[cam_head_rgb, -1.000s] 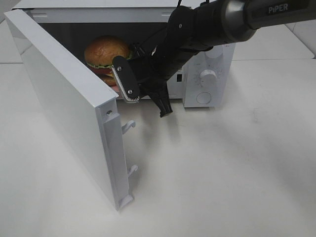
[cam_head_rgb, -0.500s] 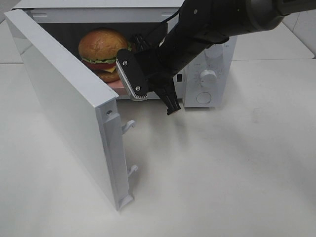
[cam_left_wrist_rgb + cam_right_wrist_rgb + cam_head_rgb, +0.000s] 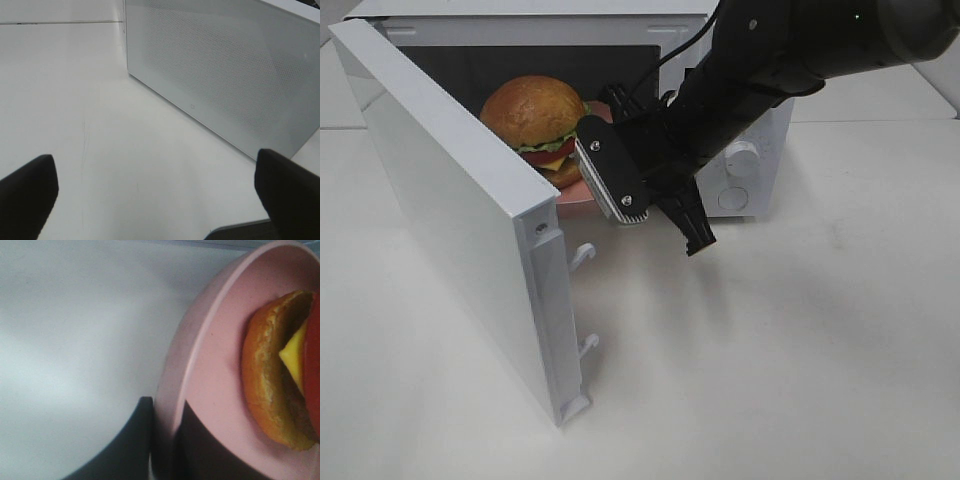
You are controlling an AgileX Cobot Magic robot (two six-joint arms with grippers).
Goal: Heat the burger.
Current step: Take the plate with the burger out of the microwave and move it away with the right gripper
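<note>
The burger (image 3: 535, 120), with a glossy brown bun, lettuce and tomato, sits on a pink plate (image 3: 573, 193) in the open mouth of the white microwave (image 3: 745, 160). Both lean to one side. My right gripper (image 3: 167, 440) is shut on the plate's rim (image 3: 200, 340), with the burger's lower bun (image 3: 265, 380) and cheese close beside it. In the high view its fingertips can be seen. My left gripper (image 3: 157, 200) is open and holds nothing, well above the table outside the microwave door (image 3: 225, 65).
The microwave door (image 3: 450, 200) swings far out to the front left, its latch hooks (image 3: 582, 255) pointing right. The control knobs (image 3: 740, 155) sit right of the cavity, partly behind my right arm. The white table (image 3: 770, 350) spreads out in front.
My right arm has shifted right and toward the front, still gripping the plate. The burger now sits slightly lower in view and leans more. The left gripper has stayed open.
</note>
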